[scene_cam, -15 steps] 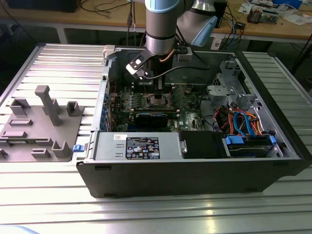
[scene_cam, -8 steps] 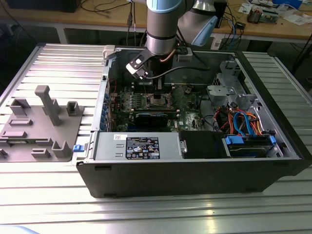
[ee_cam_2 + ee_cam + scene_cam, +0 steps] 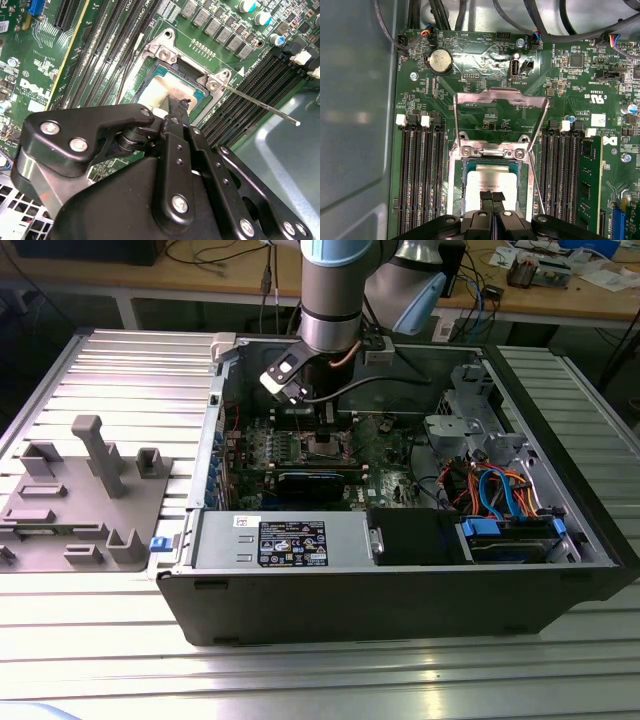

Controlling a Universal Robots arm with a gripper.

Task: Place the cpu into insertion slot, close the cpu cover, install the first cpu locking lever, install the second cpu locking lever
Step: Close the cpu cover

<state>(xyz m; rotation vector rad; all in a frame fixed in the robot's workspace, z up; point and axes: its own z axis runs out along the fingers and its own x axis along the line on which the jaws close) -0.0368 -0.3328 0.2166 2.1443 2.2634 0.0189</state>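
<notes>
Narrow claw point(image 3: 493, 196): both fingers point(image 3: 487, 199) pressed flat together, nothing gripped between them. Tips right over the cpu point(image 3: 490, 181); touching its face or just off it, cannot tell. Same from the second wrist view: fingertip end of claw point(image 3: 175, 106) down at the near edge of the cpu point(image 3: 170, 89).

Silver-grey cpu face up, lying flat inside the insertion slot point(image 3: 522, 184), black frame showing round its edges.

Open cpu cover point(image 3: 500, 96), standing up from its hinge at the slot end away from the claw, green board visible through its window. Not closed.

Unlatched locking lever point(image 3: 260, 104): thin metal rod running from the slot's corner bracket out over black memory slots point(image 3: 422, 175), free end in the air.

Exterior view: arm point(image 3: 330, 290) reaching straight down into open computer case point(image 3: 400, 605), over green motherboard point(image 3: 385, 468). Case lying on its side on ribbed metal counter point(image 3: 300, 680). Grey fixture tray point(image 3: 85, 495) on counter, just beside case at the exterior view's left. Inside case: grey power supply box point(image 3: 285, 540) with sticker along near wall; orange and blue cables point(image 3: 495, 490) at the exterior view's right.

Round coin cell battery point(image 3: 440, 60) on board beyond the open cover.
</notes>
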